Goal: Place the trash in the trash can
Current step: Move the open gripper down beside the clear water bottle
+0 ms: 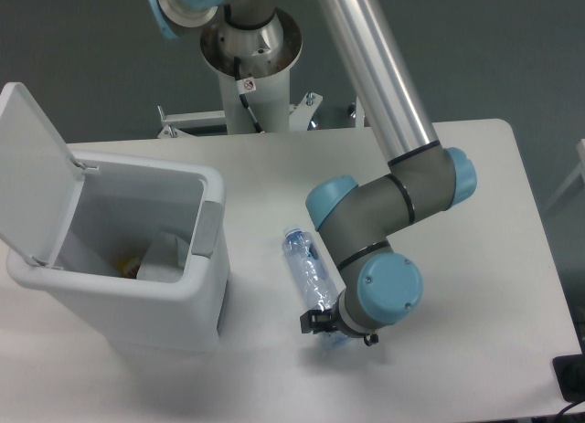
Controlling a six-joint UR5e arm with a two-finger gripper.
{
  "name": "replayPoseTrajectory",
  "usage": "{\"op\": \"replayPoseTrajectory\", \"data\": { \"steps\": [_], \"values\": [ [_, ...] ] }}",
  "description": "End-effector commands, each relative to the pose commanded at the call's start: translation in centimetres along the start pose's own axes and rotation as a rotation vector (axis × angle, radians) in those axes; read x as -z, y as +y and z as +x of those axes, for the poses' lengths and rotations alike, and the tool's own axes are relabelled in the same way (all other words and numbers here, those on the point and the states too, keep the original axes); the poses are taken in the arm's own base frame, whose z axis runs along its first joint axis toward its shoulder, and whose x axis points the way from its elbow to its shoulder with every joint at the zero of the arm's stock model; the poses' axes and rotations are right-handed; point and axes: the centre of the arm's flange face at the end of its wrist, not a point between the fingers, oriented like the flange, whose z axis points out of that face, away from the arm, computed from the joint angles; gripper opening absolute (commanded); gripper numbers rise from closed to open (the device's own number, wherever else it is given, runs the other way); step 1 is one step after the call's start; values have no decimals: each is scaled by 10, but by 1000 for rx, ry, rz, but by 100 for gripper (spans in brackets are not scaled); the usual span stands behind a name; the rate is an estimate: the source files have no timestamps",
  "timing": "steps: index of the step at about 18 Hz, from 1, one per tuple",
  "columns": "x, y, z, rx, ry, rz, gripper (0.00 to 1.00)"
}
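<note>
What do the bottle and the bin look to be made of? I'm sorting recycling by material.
The bottle looks like thin clear plastic: see-through, crumpled, glinting, with a bluish cap end. The bin looks like rigid white plastic with a smooth, slightly satin finish, going by its moulded rounded corners and hinged lid; its grey tab seems plastic too.
</note>
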Motion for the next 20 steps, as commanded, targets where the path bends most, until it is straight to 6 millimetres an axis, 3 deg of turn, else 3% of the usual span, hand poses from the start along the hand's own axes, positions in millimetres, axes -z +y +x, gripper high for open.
{"op": "replayPoseTrajectory", "data": {
  "steps": [2,7,9,20],
  "values": [
    [-2,-1,1,0,-1,-3,97],
    [-3,-6,5,32,-31,29,65],
    [-3,-6,5,32,-31,29,58],
    [19,-3,8,29,-28,64,50]
  ]
}}
